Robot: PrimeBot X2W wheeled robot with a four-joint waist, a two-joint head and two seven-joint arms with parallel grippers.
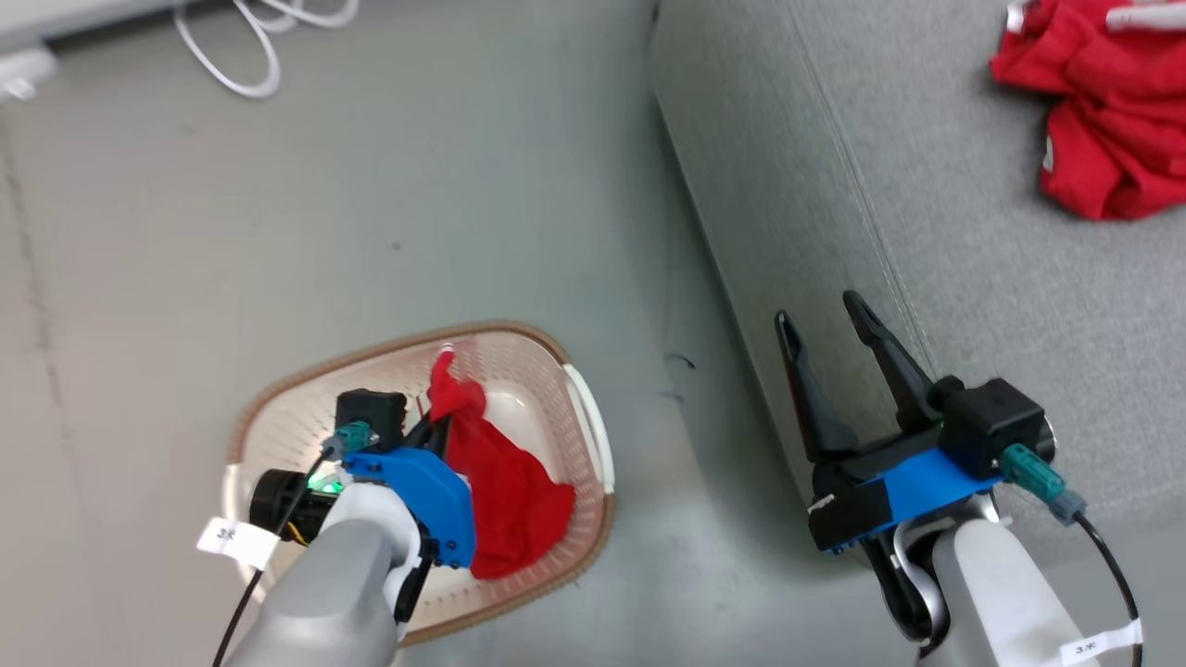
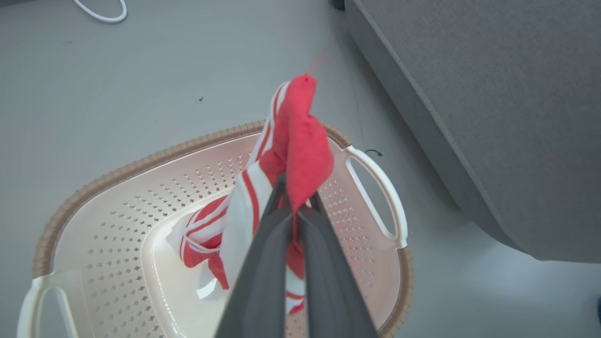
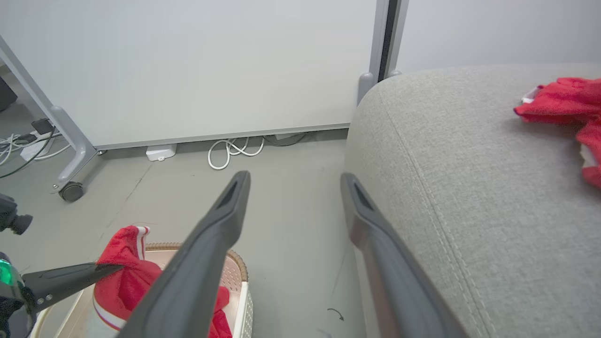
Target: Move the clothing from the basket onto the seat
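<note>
From the head, the basket (image 1: 269, 398) sits on the floor (image 1: 417, 204) at the near left. The left gripper (image 1: 437, 428) reaches into it and pinches one red garment (image 1: 510, 491) by an upper fold. The cloth hangs in a long drape down towards the basket's right side. The seat (image 1: 973, 278) fills the right, and the second garment (image 1: 1103, 120) lies crumpled at its far right, so I judge half the job done. The right gripper (image 1: 820, 310) hovers over the seat's near edge with its fingers spread and nothing between them, probably kept out of the way.

Along the left wrist, the two fingers (image 2: 263, 272) are pressed together on a bunched red fold beside the white stripes. Gripping high lets the rest trail below, where the lower end appears to rest on the basket bottom. The seat's rounded edge rises just to the right, past the basket's handle (image 2: 375, 197), so the carry looks short, though the cloth must clear the rim.

Along the right wrist, the fingers stand wide apart over bare floor beside the seat's stitched corner. At the lower left, the held garment is lifted above the basket by the other arm. A white panel (image 3: 188, 70) on wheels and coiled cable (image 3: 232, 152) stand far behind.
</note>
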